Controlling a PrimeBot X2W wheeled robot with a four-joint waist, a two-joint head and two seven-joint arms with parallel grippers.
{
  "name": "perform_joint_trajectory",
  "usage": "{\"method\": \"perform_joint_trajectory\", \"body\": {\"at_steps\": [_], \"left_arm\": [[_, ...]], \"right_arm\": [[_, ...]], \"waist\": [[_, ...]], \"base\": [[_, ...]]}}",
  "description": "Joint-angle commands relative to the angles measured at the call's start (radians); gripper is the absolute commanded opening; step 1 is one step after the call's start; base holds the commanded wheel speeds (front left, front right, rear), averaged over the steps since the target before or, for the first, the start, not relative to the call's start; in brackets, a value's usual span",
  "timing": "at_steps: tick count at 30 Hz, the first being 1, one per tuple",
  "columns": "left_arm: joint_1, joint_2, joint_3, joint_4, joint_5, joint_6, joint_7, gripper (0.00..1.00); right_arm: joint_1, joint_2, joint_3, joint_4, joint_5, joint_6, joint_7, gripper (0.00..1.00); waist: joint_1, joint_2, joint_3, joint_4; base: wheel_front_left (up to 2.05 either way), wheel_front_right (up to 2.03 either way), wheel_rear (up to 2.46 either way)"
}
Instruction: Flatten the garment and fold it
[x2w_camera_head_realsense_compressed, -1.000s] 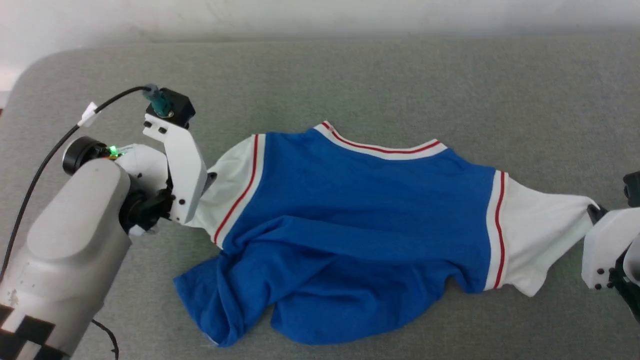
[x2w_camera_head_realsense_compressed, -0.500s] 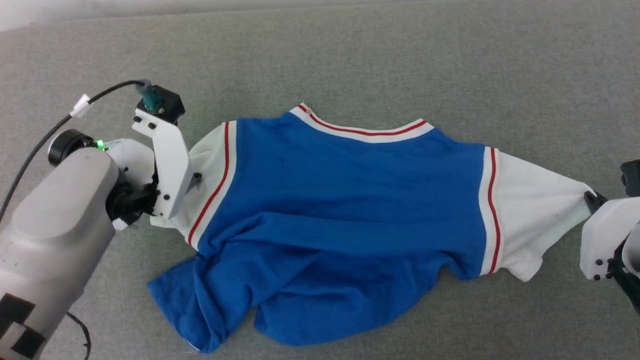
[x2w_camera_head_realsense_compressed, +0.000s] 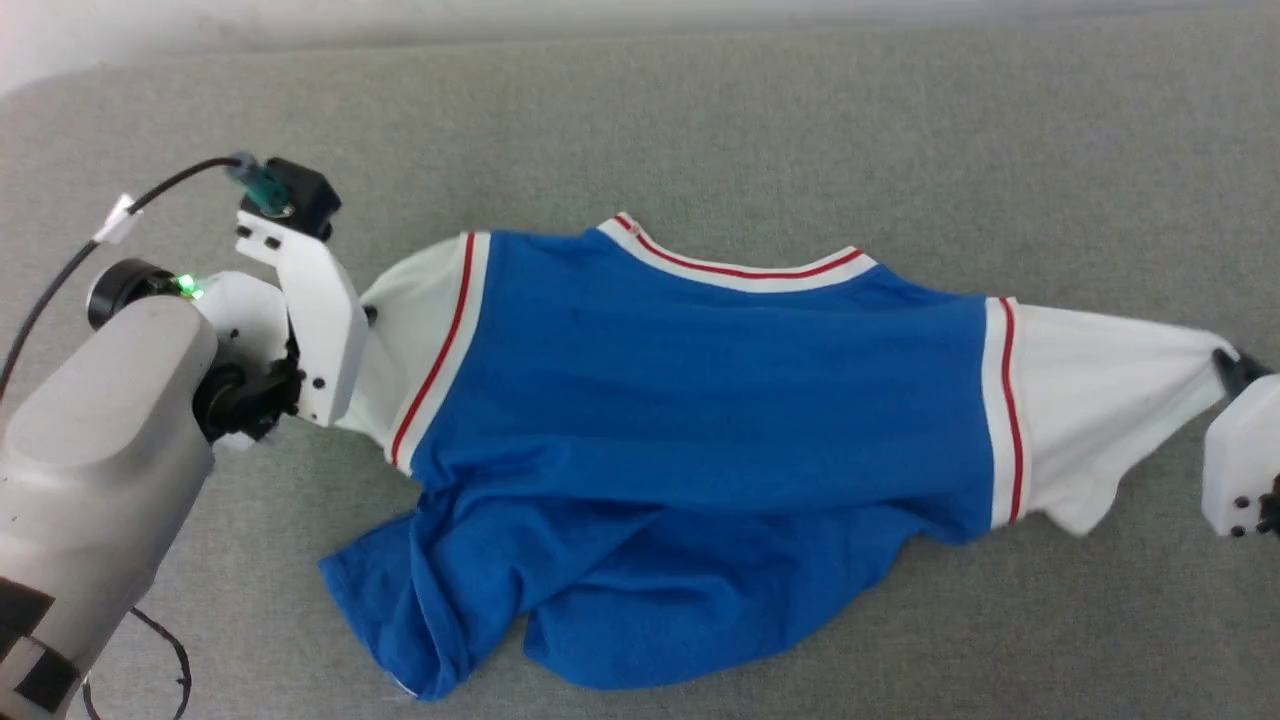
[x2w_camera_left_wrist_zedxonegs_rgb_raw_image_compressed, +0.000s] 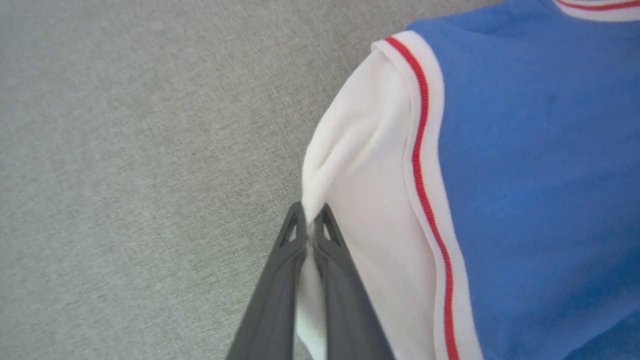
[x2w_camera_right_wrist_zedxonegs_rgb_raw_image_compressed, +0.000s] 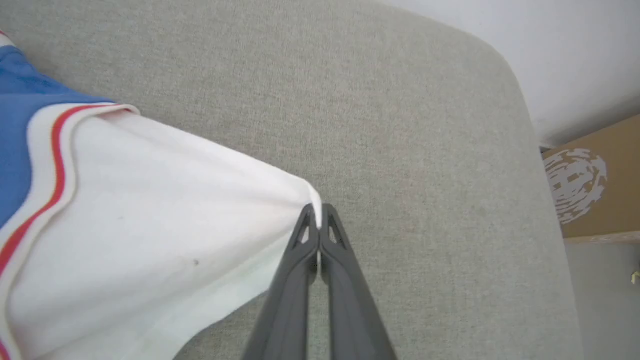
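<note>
The garment is a royal-blue jersey T-shirt with white sleeves and red-striped white trim, lying across the grey surface with its lower blue part bunched toward the near edge. My left gripper is shut on the edge of the white left sleeve, a pinch of cloth squeezed between its dark fingers. At the far right my right gripper is shut on the tip of the other white sleeve, which stretches taut from its fingers. The collar faces away from me.
The grey fabric surface runs wide behind and around the shirt. Its rounded right edge lies close to my right gripper, with a brown cardboard box beyond it. A black cable loops from my left wrist.
My left gripper has shut on the left sleeve. Both arms have drawn apart, so the sleeves and the upper body of the shirt lie straighter and tauter. The head camera has also shifted.
</note>
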Motion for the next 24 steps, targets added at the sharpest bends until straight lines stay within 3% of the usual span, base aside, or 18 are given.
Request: {"method": "perform_joint_trajectory", "body": {"at_steps": [1, 8, 14, 21, 24], "left_arm": [[0.000, 0.005, 0.007, 0.012, 0.010, 0.001, -0.033, 0.00], [-0.001, 0.034, 0.056, 0.042, 0.055, 0.021, -0.296, 0.00], [0.036, 0.062, 0.095, -0.011, 0.073, 0.051, -0.475, 0.00], [0.071, 0.128, 0.170, -0.191, 0.094, 0.144, -0.656, 0.00], [0.083, 0.160, 0.195, -0.281, 0.097, 0.183, -0.680, 0.00]], "right_arm": [[-0.024, -0.021, 0.002, -0.006, 0.006, -0.002, -0.011, 0.00], [-0.075, -0.125, 0.031, -0.022, 0.041, -0.002, -0.084, 0.00], [-0.126, -0.182, 0.068, -0.051, 0.084, -0.002, -0.161, 0.00], [-0.195, -0.218, 0.069, -0.099, 0.128, -0.002, -0.226, 0.00], [-0.232, -0.229, 0.077, -0.107, 0.146, -0.002, -0.245, 0.00]], "waist": [[-0.0001, 0.0000, -0.052, 0.020], [-0.0001, 0.0000, -0.171, 0.046], [-0.0001, 0.0000, -0.269, 0.057], [-0.0001, 0.0000, -0.341, 0.070], [-0.0001, 0.0000, -0.360, 0.074]], "base": [[0.00, 0.00, 0.00], [0.00, 0.00, 0.00], [0.00, 0.00, 0.00], [0.00, 0.00, 0.00], [0.00, 0.00, 0.00]]}}
